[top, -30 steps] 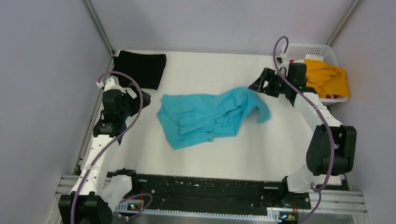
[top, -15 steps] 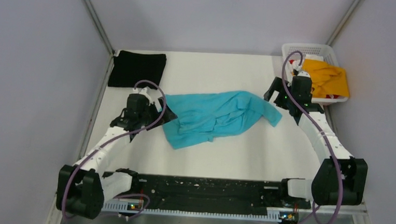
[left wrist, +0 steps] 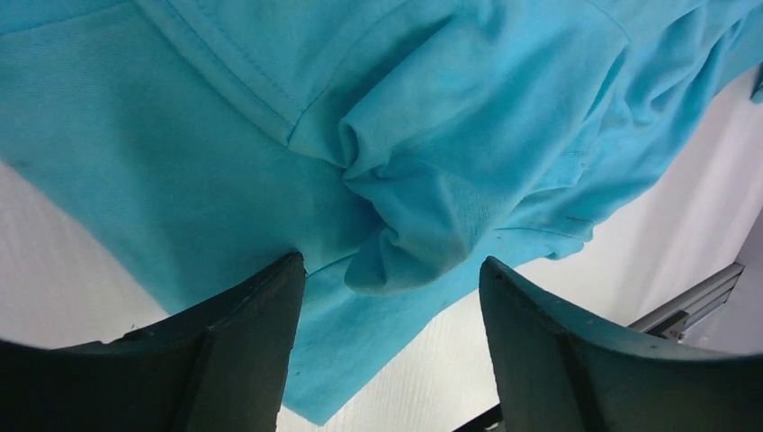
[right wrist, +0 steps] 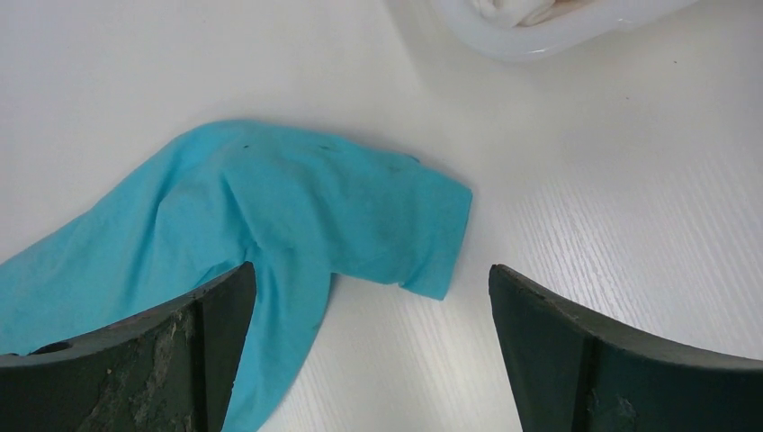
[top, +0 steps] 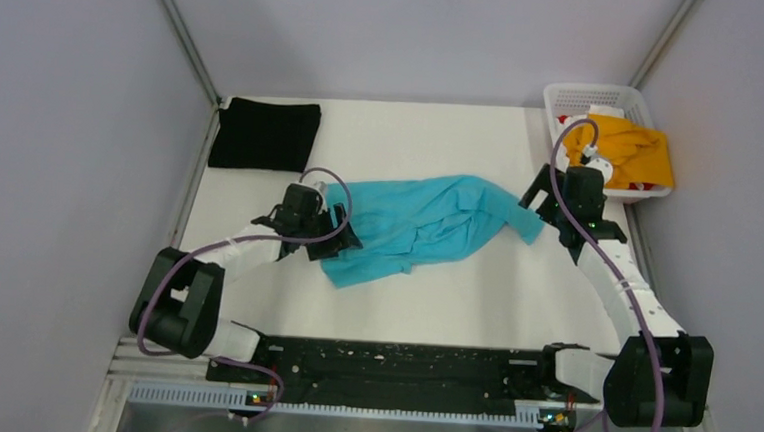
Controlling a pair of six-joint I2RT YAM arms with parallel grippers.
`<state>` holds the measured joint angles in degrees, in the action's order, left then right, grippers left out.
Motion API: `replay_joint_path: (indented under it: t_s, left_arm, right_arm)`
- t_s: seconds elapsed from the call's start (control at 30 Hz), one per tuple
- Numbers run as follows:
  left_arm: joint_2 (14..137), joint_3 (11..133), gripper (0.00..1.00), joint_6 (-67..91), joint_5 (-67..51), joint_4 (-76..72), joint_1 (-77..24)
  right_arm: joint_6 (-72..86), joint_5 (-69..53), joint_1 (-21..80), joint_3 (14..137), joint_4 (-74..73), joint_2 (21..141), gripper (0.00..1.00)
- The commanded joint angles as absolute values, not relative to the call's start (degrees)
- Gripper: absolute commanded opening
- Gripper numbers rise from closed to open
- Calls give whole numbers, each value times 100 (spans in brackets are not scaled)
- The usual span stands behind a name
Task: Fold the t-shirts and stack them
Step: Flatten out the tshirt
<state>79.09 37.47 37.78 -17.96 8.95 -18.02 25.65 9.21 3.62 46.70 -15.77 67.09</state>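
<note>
Across the counter's (top: 432, 309) middle, the crumpled turquoise t-shirt (top: 428, 224) lies lengthwise from left edge toward right edge. The left gripper (left wrist: 391, 346), fingers apart, hovers at its bunched left end; the right gripper (right wrist: 369, 360), fingers also spread, faces the right-end sleeve (right wrist: 396, 225). Farther back, a folded black t-shirt (top: 265, 134) occupies the far left corner, an orange-yellow t-shirt (top: 630, 153) the basket (top: 591, 93) at the far right corner.

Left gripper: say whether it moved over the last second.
Yes: the left gripper went right, away from the black t-shirt, to the turquoise t-shirt's edge.
</note>
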Motion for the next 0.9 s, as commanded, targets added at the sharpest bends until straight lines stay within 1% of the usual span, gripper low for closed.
replay_joint_path:
  t_s: [0.0,0.23,0.3,0.37,0.4,0.5,0.63,0.73,0.8,0.87]
  left_arm:
    - [8258,4107,71,3687,-1745,575,-2010]
    - [8586,4339,41,3812,-1744,431,-2164]
    - [8578,4371,24,3827,-1726,452,-2189]
    - [8540,4422,3,3851,-1723,502,-2195]
    - [8505,4433,0,3870,-1705,523,-2199]
    - [8319,4484,0,3886,-1653,610,-2204]
    - [8002,4572,0,3917,-1364,810,-2199]
    - [7756,4628,0,3898,-1206,935,-2199]
    - [7622,4677,0,3873,-1106,991,-2197]
    - [7495,4728,0,3871,-984,1075,-2197]
  right_arm:
    - [2640,1190,385,4626,-1433,6521,99]
    - [2654,1381,385,4542,-1665,6632,99]
    - [2661,1377,386,4499,-1696,6675,99]
    - [2686,1349,382,4463,-1776,6745,99]
    - [2720,1342,380,4446,-1829,6786,99]
    - [2936,1362,365,4347,-2090,6943,99]
    - [3302,1203,128,4104,-2162,7131,94]
    - [3382,757,-117,4027,-1962,7332,85]
    - [3318,495,-141,4018,-1729,7449,78]
    - [3173,152,-144,4068,-1523,7555,73]
